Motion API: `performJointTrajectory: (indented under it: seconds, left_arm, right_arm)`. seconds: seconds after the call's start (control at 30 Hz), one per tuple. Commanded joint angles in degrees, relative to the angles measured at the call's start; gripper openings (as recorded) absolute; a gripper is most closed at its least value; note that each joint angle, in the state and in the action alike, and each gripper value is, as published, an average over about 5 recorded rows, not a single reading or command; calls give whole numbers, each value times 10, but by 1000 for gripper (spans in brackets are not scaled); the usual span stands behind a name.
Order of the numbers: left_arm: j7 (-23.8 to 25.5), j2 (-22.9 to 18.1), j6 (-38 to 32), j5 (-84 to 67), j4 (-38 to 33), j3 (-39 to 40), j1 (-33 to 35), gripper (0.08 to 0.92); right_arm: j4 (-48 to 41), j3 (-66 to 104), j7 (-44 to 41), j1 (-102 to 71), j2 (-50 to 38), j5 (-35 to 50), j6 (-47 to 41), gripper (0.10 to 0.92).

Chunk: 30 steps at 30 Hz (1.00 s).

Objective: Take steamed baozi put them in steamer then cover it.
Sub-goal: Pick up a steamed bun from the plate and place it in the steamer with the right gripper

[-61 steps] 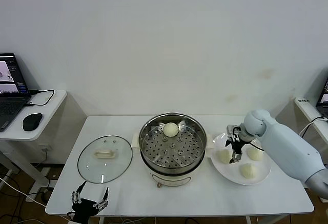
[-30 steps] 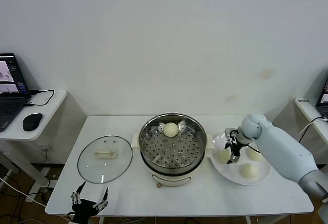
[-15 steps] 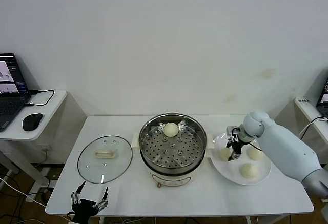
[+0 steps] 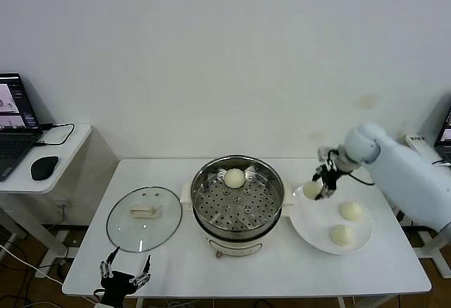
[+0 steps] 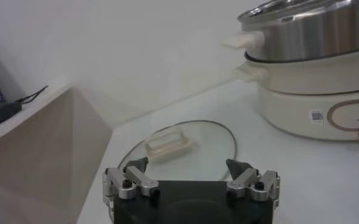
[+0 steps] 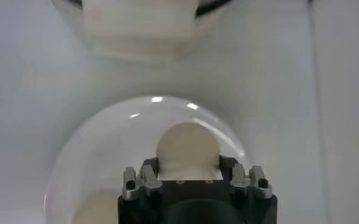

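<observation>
Above plate (image 4: 361,239), R tool (image 4: 317,189) clamped on baozi (image 4: 311,189); L tool (image 4: 124,275) slack.

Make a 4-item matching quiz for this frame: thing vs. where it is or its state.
1. glass lid
2. baozi by the steamer's far rim
3. right gripper
4. left gripper

a. open, at the table's near edge
b. flat on the table, left of the steamer
c. in the steamer basket
d. shut on a baozi above the plate

Pairs: 1-b, 2-c, 3-d, 4-a
</observation>
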Motion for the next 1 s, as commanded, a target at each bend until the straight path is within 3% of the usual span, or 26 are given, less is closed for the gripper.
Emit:
performJointTrajectory:
  seconds: [0.03,0.6,1.0]
  left_arm:
    - [0,2,0,0,-20,-1,3,823]
    - [-3,-9,0,-2,-39,-4,7,823]
    - [-3,-9,0,-6,-29,-1,-2,823]
  right_arm:
    - [58,-141,-21,207,4,137,-35,611]
    - [27,-216,-14,221,191,190,-116,611]
    - [-53,-211,-1,140,280,121,-115,611]
